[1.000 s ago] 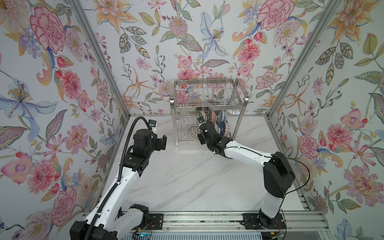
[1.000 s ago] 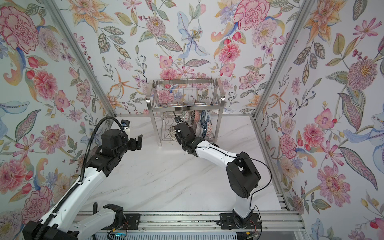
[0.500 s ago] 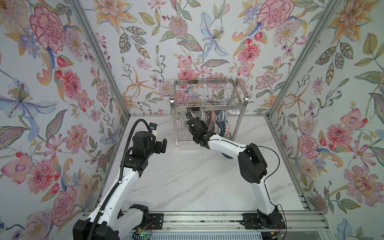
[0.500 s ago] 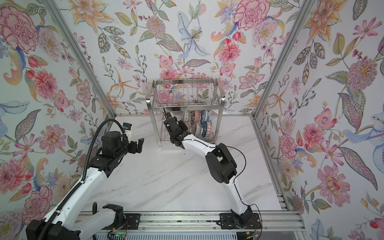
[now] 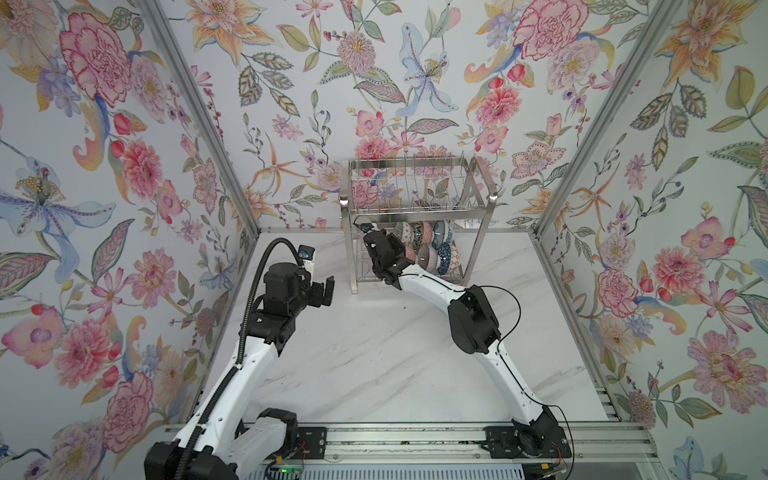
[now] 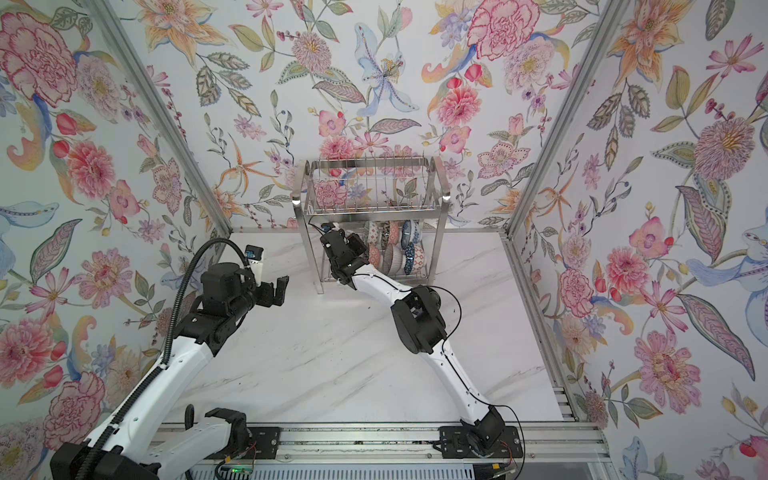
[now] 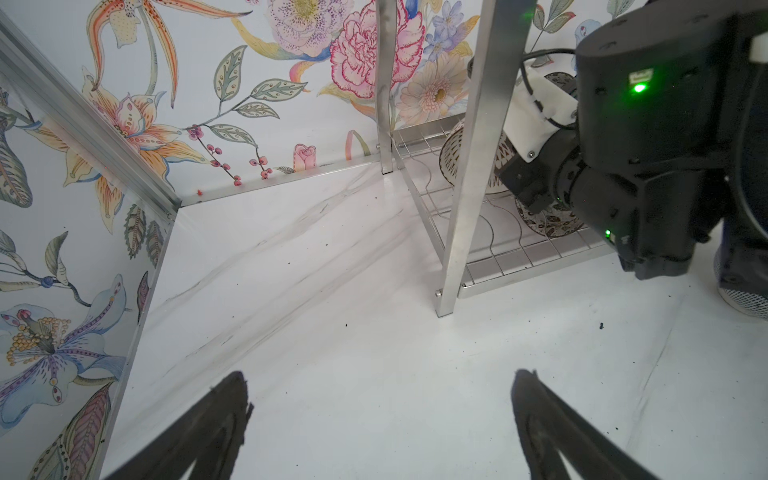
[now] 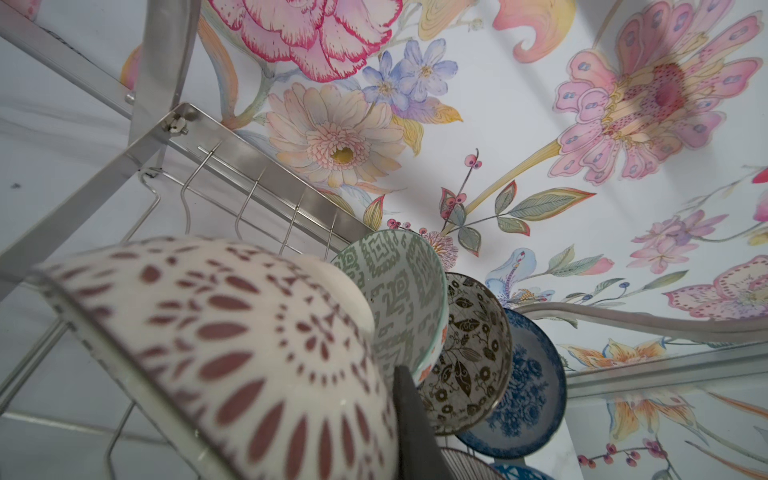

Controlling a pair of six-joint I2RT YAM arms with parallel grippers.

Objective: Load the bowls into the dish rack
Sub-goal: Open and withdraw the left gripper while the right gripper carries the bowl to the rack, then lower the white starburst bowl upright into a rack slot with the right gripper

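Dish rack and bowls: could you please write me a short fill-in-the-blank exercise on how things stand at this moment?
1. The bowls in the dish rack all stand on its ____ shelf.
2. The left gripper hovers over the table with its jaws ____.
3. The right gripper is ____ on the maroon-patterned bowl inside the rack.
Missing words: lower; open; shut.

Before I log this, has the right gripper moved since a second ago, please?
Yes: the right gripper shifted left, toward the front left leg of the dish rack.
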